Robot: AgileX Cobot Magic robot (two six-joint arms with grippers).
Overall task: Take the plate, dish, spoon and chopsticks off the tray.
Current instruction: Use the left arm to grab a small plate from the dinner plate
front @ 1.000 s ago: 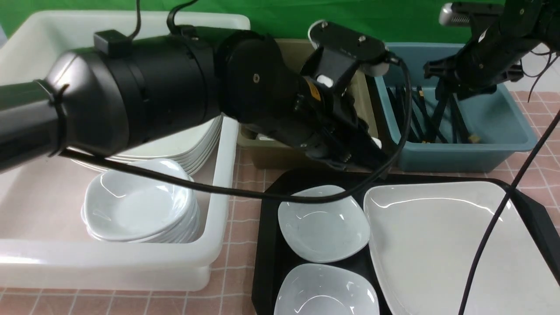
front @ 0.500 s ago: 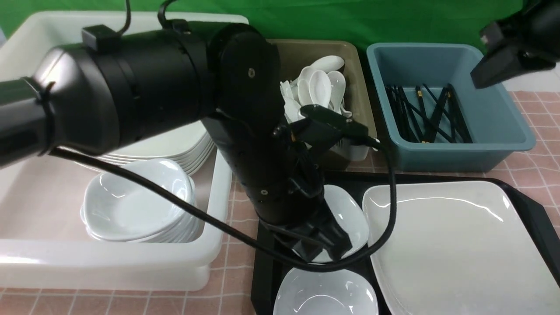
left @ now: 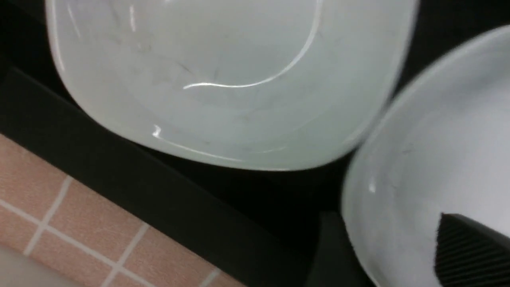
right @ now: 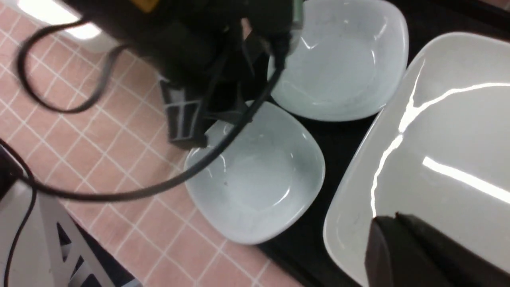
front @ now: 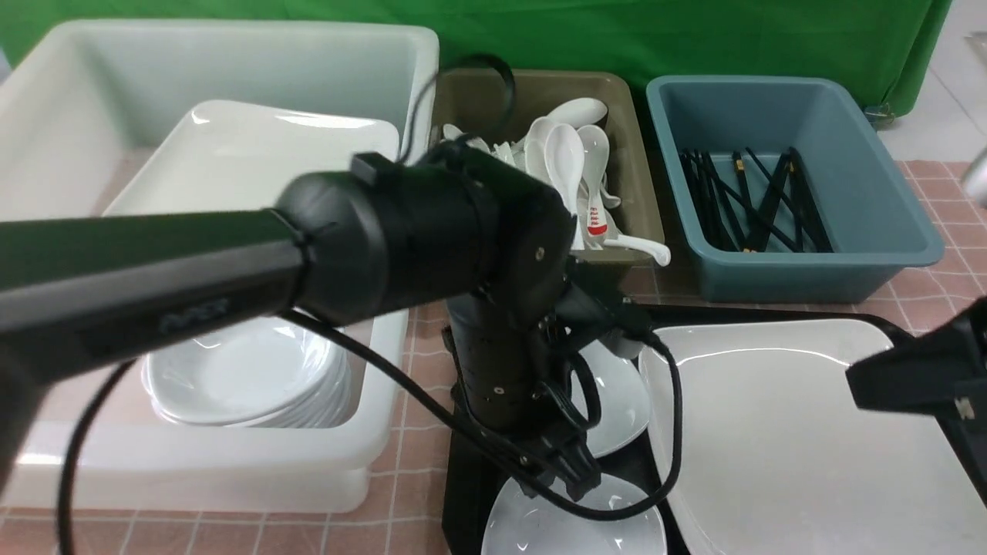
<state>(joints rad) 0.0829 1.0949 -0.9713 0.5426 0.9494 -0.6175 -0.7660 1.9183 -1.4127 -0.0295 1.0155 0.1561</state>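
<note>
The black tray (front: 463, 501) carries the large off-white plate (front: 771, 432) and two small white dishes, a far dish (front: 621, 401) and a near dish (front: 617, 532). My left gripper (front: 574, 478) is open. In the left wrist view it (left: 398, 251) straddles the near dish's (left: 430, 159) rim, with one ribbed finger (left: 470, 255) inside the bowl. My right gripper (right: 394, 218) is shut and empty, hovering over the plate (right: 450, 131); in the front view it (front: 860, 383) sits at the right. No spoon or chopsticks show on the tray.
A big white tub (front: 385, 462) at the left holds stacked plates and dishes. Behind the tray, an olive bin (front: 640, 193) holds white spoons and a blue bin (front: 887, 231) holds black chopsticks. My left arm's cable (front: 671, 432) loops over the tray.
My left arm swung from the olive bin down to the near dish and its jaws opened. My right gripper left the blue bin, shut, and came down over the plate.
</note>
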